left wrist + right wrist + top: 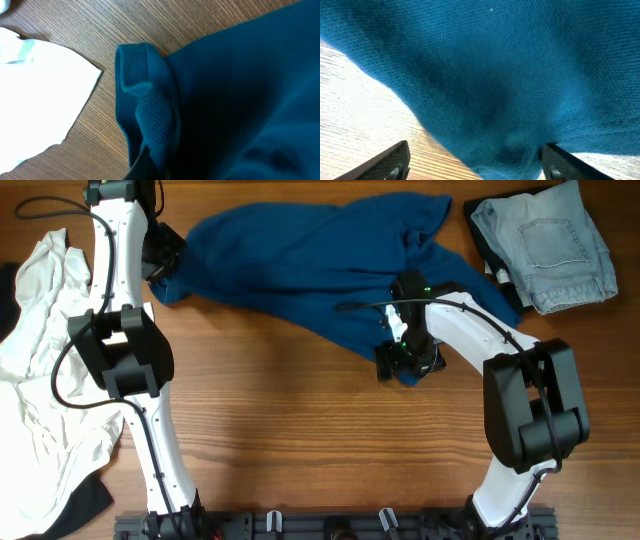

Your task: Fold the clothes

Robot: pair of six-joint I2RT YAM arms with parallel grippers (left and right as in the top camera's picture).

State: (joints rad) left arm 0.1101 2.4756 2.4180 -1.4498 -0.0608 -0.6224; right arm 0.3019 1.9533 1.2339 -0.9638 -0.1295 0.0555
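blue T-shirt (310, 265) lay crumpled on desk (300, 440), left jaws pinched it, right jaws wide, ribbing (135, 65) only showed from left wrist

The table (300, 410) is warm brown wood, its grain running left to right with darker streaks through the boards. Light falls evenly from above, though seen close and low the wood glares pale, almost white. At the far right corner lie folded pale denim jeans (545, 245), back pocket up, on something dark. Black cloth (85, 505) shows at the near left edge. A black rail (330, 525) runs along the near edge.
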